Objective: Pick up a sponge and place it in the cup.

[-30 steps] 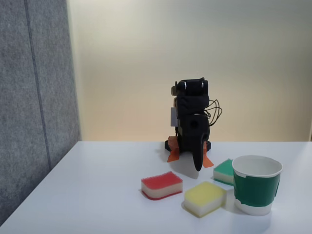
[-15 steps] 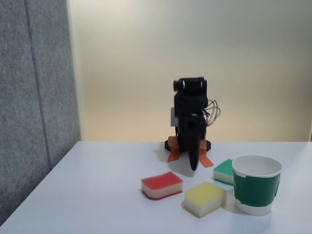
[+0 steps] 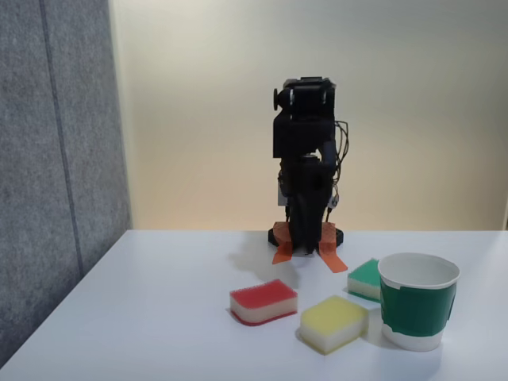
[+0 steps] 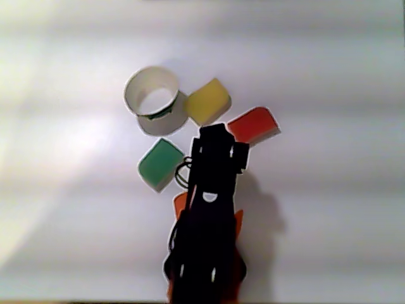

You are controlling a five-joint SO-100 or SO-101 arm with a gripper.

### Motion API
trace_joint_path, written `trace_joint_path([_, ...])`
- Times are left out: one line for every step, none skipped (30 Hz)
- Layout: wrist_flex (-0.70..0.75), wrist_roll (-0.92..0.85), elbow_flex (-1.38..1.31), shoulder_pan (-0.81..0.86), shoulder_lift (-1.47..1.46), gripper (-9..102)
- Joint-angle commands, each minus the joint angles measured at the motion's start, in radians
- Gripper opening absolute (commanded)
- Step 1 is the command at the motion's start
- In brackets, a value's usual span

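I've got the arm (image 3: 305,171) reared up at the back of the table (image 3: 159,317), and I can't tell whether its gripper is apart or together. The sponge (image 3: 263,301) lies flat near the front, just beside the yellow sponge (image 3: 333,322), long axis running left-right in the fixed view. Risk, I reckon: descending off-line and nudging that neighbour, or tipping the cup (image 3: 417,309).
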Motion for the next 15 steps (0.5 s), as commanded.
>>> trace_joint_path([0.021,-0.1,-0.051,-0.009,-0.008,0])
trace_joint_path([0.023,-0.132,-0.055,-0.017,-0.015,0])
trace_joint_path([0.023,-0.156,-0.058,-0.021,-0.02,0])
trace_joint_path([0.023,-0.181,-0.063,-0.025,-0.023,0])
trace_joint_path([0.023,-0.204,-0.072,-0.025,-0.031,0])
trace_joint_path([0.023,-0.227,-0.083,-0.025,-0.043,0])
trace_joint_path([0.026,-0.25,-0.101,-0.021,-0.063,0])
trace_joint_path([0.031,-0.272,-0.126,-0.017,-0.091,0])
trace_joint_path([0.034,-0.296,-0.155,-0.012,-0.126,0])
trace_joint_path([0.035,-0.322,-0.187,-0.005,-0.167,0])
trace_joint_path([0.035,-0.344,-0.218,0.002,-0.209,0])
trace_joint_path([0.035,-0.356,-0.244,0.009,-0.239,0])
trace_joint_path([0.032,-0.368,-0.262,0.018,-0.264,0])
trace_joint_path([0.028,-0.374,-0.275,0.028,-0.278,0])
trace_joint_path([0.021,-0.382,-0.276,0.037,-0.284,0])
